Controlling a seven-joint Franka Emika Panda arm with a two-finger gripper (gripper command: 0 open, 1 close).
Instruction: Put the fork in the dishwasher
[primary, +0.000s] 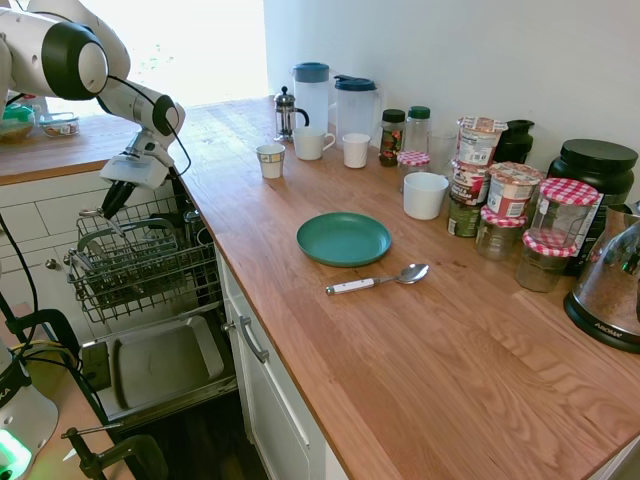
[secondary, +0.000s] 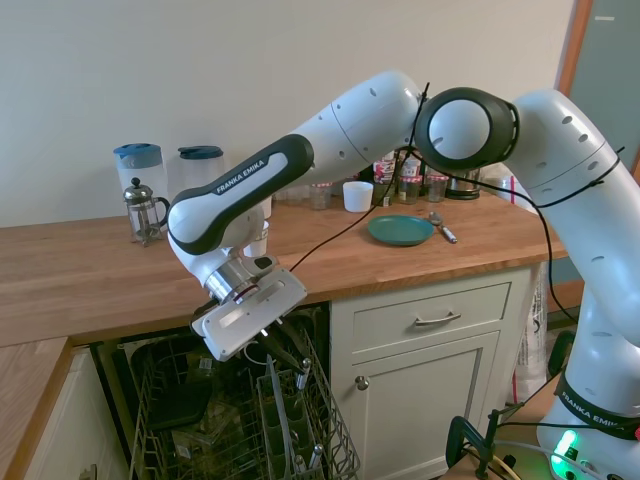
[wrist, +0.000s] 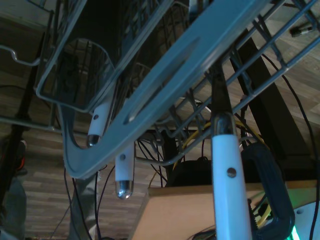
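Kitchen worktop (primary: 400, 330) | "FRANKA EMIKA" arm | tool (primary: 108, 209) at fork (wrist: 227, 175) over dishwasher (primary: 140, 270)

Close below me: a white handle (wrist: 229, 190) rising past grey rack wires (wrist: 260, 60), two more white handles (wrist: 124, 167) hanging through.

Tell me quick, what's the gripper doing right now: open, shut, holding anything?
Gripper: over the dishwasher rack. A white handle, likely the fork, shows in the wrist view, but open or shut cannot be told.
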